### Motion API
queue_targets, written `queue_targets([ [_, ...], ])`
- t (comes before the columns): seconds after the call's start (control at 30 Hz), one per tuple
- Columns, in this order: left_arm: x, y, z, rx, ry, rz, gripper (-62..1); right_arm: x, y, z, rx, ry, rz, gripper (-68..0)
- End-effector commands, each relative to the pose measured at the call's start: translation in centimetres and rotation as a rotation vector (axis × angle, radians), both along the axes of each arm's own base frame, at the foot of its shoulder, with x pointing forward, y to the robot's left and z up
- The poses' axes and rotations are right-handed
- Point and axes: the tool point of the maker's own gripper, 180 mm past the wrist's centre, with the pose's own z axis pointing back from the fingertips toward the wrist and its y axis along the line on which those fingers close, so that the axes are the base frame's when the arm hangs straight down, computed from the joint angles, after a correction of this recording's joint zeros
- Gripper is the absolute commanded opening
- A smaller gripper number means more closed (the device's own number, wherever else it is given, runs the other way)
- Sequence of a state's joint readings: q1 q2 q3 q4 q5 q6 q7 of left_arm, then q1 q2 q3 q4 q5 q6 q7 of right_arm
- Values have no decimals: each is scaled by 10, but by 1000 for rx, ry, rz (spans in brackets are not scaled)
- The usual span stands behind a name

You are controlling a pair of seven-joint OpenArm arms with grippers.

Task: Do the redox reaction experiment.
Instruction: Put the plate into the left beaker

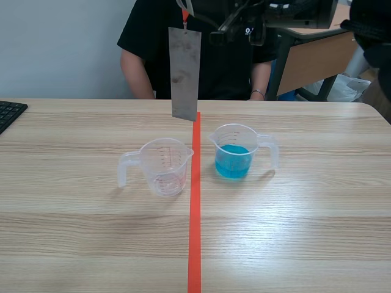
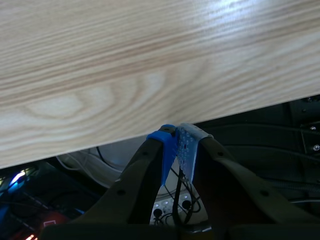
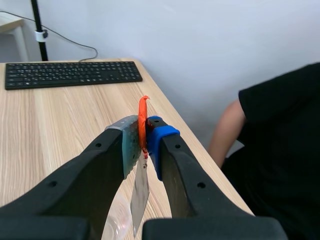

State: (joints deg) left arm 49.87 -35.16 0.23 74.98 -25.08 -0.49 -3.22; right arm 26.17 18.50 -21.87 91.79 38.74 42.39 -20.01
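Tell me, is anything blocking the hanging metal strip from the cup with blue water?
Nothing visible. The metal strip hangs from the right gripper, in the air above and beside the cup of blue liquid, whose top is open.

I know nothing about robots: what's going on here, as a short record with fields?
Held: metal plate, hanging by its orange strip from the right end effector, shut on the strip
Plate height: raised above the table
Cups: clear cup, holding some colourless liquid; cup of blue liquid; both upright
Other arm: left end effector shut on nothing, by the table's edge
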Motion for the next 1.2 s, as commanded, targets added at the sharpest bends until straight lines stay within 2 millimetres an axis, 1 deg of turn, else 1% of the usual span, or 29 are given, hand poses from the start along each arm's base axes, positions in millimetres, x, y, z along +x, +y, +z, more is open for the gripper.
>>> queue_targets([
  [0.0,0,-3,3,0,-12,-5,-562,-3,8,18,19,-53,27,-660],
  [0.23,-5,4,12,21,-74,13,-562,-16,38,11,7,-41,90,-660],
  [0.4,-8,5,11,25,-63,17,-563,-24,52,5,-13,-39,122,-660],
  [0.7,-14,7,6,35,-18,24,-562,-27,55,-1,-18,-27,132,-660],
  [0.93,-16,7,5,36,-11,27,-562,-26,54,-12,-53,-23,114,-660],
  [1.17,-16,7,5,36,-11,27,-562,-26,53,-13,-56,-23,113,-660],
])
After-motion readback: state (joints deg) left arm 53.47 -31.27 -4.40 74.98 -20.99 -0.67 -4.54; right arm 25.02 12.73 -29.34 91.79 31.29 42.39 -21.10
